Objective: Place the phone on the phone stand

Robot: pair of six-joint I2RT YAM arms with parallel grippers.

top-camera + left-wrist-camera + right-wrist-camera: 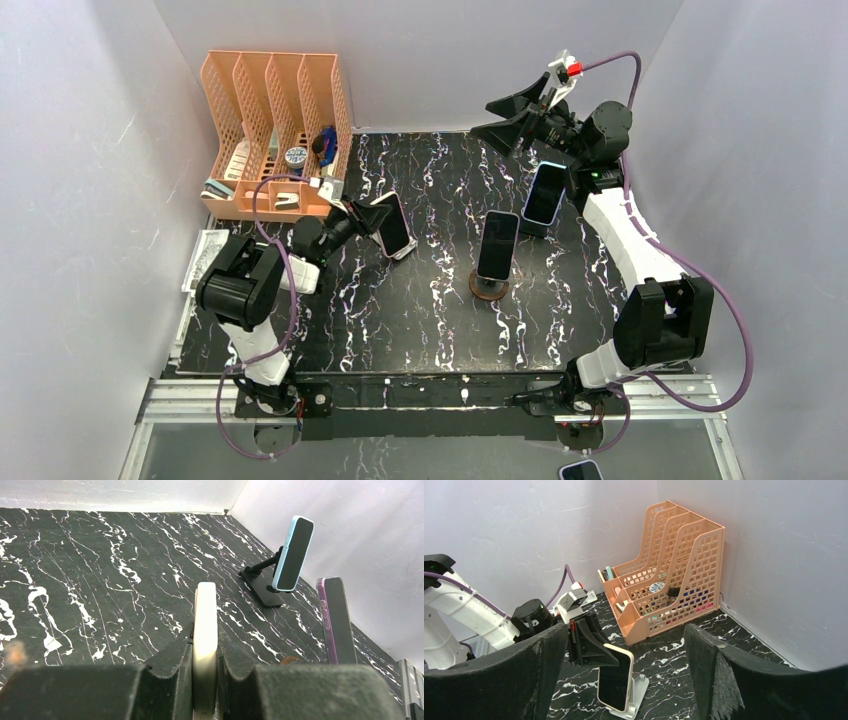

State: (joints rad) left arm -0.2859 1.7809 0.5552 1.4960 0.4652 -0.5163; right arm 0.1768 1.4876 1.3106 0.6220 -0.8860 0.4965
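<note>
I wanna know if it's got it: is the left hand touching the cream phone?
Touching. Left wrist view shows the left hand clamped on the cream phone.

Clamps cream-edged phone [205,610] edge-on in left gripper [205,642], black white-veined table [100,580] stretching behind. Farther right, shows blue-cased phone [294,552] tilted on black stand [260,582]. Nearer, at right edge, shows purple-edged phone [337,622] standing upright.
</note>
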